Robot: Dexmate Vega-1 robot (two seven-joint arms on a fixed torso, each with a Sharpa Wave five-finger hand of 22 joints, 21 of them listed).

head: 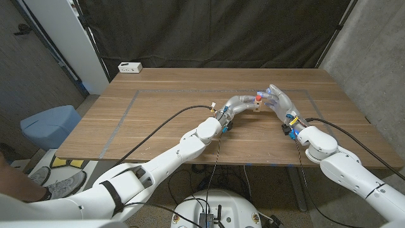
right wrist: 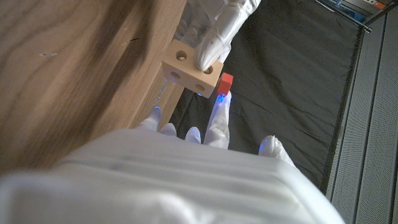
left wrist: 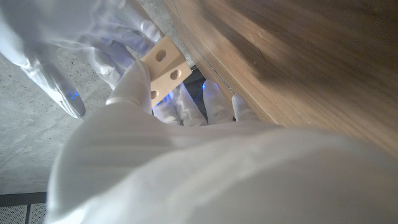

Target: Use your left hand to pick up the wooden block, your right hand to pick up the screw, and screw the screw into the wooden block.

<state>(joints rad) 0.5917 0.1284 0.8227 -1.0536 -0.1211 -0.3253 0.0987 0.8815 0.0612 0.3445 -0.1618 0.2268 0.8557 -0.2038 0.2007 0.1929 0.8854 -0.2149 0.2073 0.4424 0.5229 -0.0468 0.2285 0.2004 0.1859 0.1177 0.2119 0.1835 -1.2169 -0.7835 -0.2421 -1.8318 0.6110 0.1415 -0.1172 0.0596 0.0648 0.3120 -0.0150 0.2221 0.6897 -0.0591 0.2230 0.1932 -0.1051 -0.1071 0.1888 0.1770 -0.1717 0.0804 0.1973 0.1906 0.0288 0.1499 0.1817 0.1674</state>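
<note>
Head view caught the left hand (head: 239, 104) gripping the wooden block (head: 257, 102) above the desk (head: 158, 107), the right hand (head: 278, 100) open near the red-capped screw (right wrist: 226, 81) beside it, likely needing alignment with a hole.

We see a wooden table (head: 158, 114) with a plank-grain top and a thin pale line marking a rectangle on it. On its far left corner lies a small white box (head: 130, 67).

Pale wooden block (right wrist: 191, 66) with round holes, red-headed screw (right wrist: 226, 82) beside it
</note>
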